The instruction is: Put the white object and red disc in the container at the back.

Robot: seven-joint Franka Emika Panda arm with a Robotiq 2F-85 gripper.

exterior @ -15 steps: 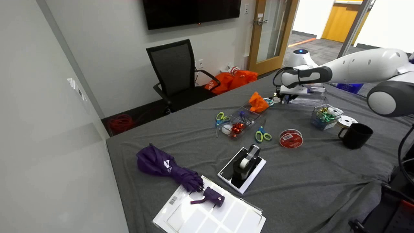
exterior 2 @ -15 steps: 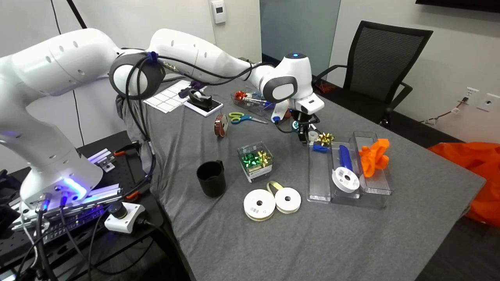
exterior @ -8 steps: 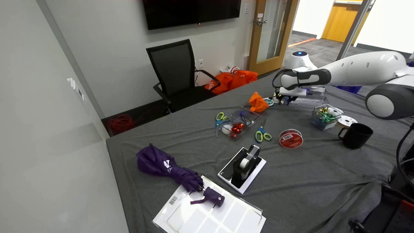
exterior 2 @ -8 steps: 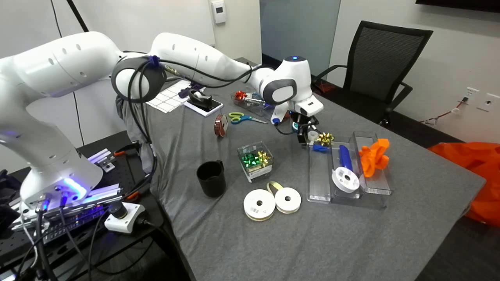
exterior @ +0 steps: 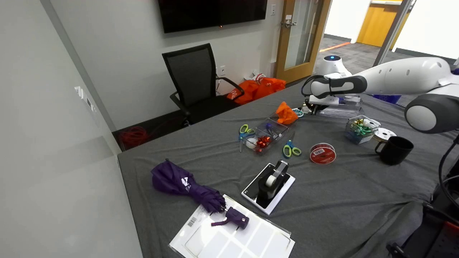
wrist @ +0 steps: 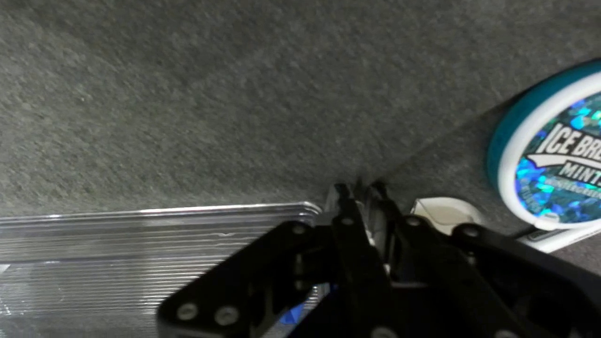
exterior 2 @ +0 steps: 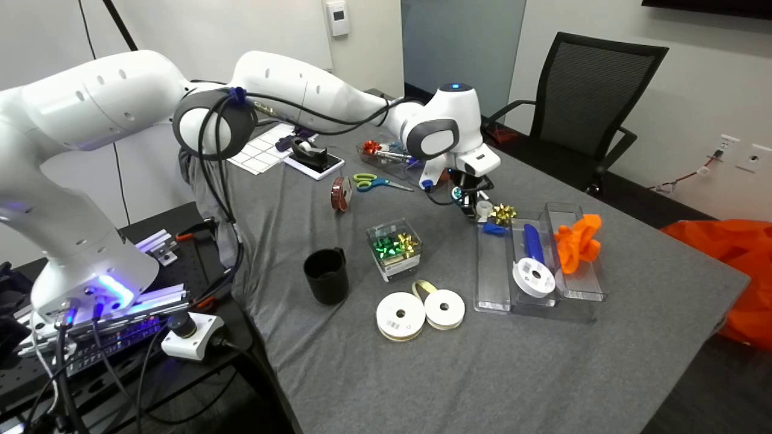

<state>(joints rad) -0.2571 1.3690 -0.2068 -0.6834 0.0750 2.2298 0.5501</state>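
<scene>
Held tool (wrist: 358,186) nearly together just beside glossy clear box (wrist: 141,263); saw round red disc (exterior: 322,154) well apart from box.

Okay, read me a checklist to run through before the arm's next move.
1. Fingers closed: ok, nearly together in the wrist view.
2. White object gripped: cannot tell; it shows right beside the fingers in an exterior view.
3. Mints apart from the fingers: ok.
4. Red disc put away: not ok, on the table.
5. Destination: cannot tell; the tray beside the fingers and the box with the red bow might both fit.
</scene>
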